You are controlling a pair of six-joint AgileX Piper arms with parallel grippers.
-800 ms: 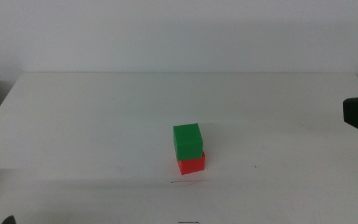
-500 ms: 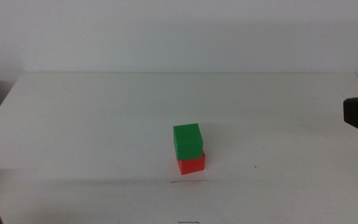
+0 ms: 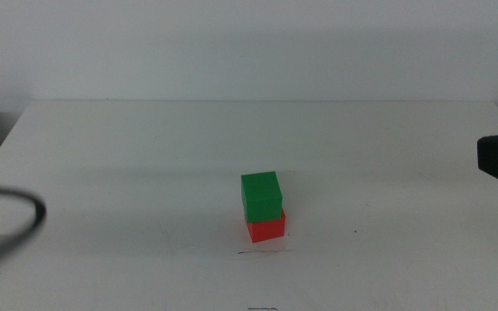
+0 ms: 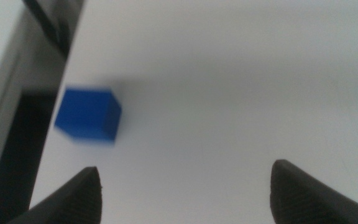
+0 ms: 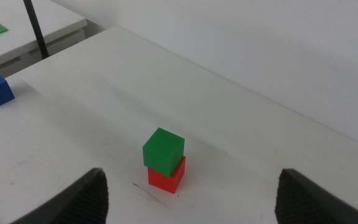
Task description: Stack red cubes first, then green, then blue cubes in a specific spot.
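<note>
above the table's left edge the left gripper (image 4: 185, 186) hangs with jaws spread wide and empty, the blue cube (image 4: 87, 115) just ahead and off toward one jaw, close to the table edge. green (image 3: 261, 194) already sits on red (image 3: 267, 227) by the scratch mark (image 3: 262, 252), so the blue pick is in hand; next it likely needs centring over blue, then descending. the right gripper (image 5: 191, 193) waits at the right, spread.

Green cube (image 3: 261, 194) atop red cube (image 3: 267, 228)

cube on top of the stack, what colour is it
Green: the green cube sits on the red cube, clearest in the right wrist view.
</note>
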